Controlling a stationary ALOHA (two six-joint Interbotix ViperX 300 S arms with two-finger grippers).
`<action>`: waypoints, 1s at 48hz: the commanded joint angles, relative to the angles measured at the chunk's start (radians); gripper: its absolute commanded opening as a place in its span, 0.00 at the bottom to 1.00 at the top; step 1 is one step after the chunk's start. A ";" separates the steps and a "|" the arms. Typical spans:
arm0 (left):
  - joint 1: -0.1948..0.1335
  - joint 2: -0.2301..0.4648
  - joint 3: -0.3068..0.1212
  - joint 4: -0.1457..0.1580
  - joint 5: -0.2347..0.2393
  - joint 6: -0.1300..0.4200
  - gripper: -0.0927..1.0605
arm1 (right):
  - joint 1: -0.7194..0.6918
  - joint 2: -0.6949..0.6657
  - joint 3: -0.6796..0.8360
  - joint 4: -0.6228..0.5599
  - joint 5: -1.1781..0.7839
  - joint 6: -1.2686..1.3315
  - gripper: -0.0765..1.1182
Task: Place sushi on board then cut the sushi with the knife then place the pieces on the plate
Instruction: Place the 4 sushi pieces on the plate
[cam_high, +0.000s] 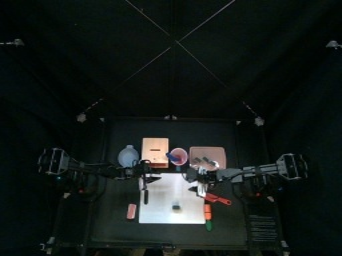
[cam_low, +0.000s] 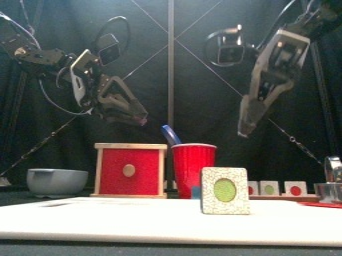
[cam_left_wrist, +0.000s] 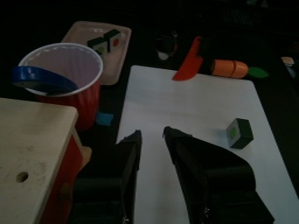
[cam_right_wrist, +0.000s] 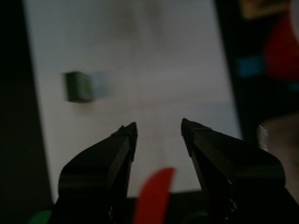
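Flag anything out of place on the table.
The red knife lies loose at the edge of the white board, not in the red cup with the blue knife. One sushi piece stands alone on the board. Nothing looks spilled or broken.

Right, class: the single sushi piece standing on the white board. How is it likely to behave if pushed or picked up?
The sushi piece rests flat on one face, so a push would probably slide it, not tip it. It looks like a stiff block, likely keeping its shape between jaws. On the smooth white board it may slide easily.
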 joint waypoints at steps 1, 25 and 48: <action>0.000 -0.005 -0.023 0.000 -0.005 0.002 0.69 | 0.074 0.038 -0.061 0.037 -0.061 0.044 0.74; -0.005 -0.005 -0.023 -0.002 -0.005 0.002 0.69 | 0.189 0.295 -0.198 -0.014 -0.087 0.152 0.74; -0.005 -0.005 -0.017 0.002 -0.005 0.002 0.69 | 0.201 0.413 -0.284 -0.015 -0.069 0.152 0.73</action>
